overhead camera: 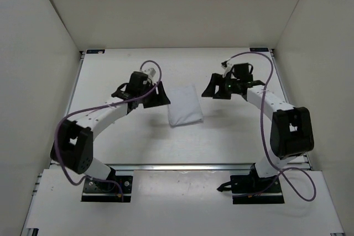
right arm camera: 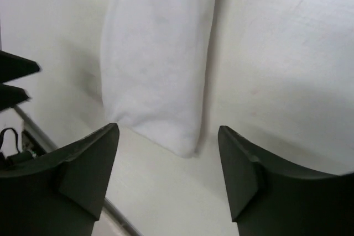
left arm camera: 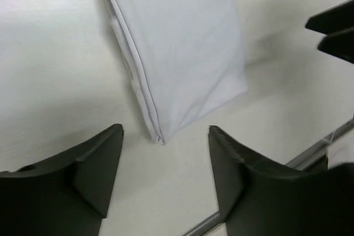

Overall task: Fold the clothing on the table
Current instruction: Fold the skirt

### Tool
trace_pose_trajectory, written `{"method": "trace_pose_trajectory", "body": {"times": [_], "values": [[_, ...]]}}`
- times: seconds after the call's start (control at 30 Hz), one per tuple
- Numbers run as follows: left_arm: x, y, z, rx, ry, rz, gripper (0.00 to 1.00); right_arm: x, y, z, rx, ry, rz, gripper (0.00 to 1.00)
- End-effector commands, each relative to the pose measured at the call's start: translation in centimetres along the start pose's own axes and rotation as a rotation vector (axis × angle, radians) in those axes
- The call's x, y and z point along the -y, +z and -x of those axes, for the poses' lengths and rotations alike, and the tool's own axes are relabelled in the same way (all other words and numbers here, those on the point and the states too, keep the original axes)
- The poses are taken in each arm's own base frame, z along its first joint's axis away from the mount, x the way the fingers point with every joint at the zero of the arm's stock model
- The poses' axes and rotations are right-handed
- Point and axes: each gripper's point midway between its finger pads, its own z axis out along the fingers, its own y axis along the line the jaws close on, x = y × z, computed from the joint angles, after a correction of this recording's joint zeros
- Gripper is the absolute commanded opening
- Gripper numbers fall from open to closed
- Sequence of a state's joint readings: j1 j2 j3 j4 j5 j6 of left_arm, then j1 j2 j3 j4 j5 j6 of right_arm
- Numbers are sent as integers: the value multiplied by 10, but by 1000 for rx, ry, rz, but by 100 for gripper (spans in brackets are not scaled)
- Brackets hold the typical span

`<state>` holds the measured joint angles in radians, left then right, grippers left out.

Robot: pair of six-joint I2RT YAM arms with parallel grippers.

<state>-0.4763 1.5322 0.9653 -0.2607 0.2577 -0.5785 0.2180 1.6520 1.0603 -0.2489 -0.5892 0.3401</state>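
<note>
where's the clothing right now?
Top view: the clothing lies flat near the middle of the table, between the left gripper and right gripper, held by neither.

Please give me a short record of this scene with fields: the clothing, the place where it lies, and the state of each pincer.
clothing: white fabric, folded to a compact rectangle; layered edges show at one corner
place: flat on the table, about the middle, between the two arms
left pincer: open, empty, aimed at a corner of the clothing
right pincer: open, empty, aimed at the opposite side of the clothing
contact: neither pincer grips the fabric
</note>
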Motion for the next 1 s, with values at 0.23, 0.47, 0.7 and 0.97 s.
{"method": "trace_pose_trajectory", "body": {"times": [0.23,0.47,0.7,0.97], "values": [[-50,-87,37,152,199,336,99,28,-62,15,56,-169,-362,99],[-77,-110,7,182,153,375,99,35,-78,1,126,-164,-400,99],[-92,-115,-10,176,121,396,99,41,-78,-19,114,-120,-375,100],[-90,-117,-9,169,140,406,99,49,-84,-23,142,-102,-387,99]]}}
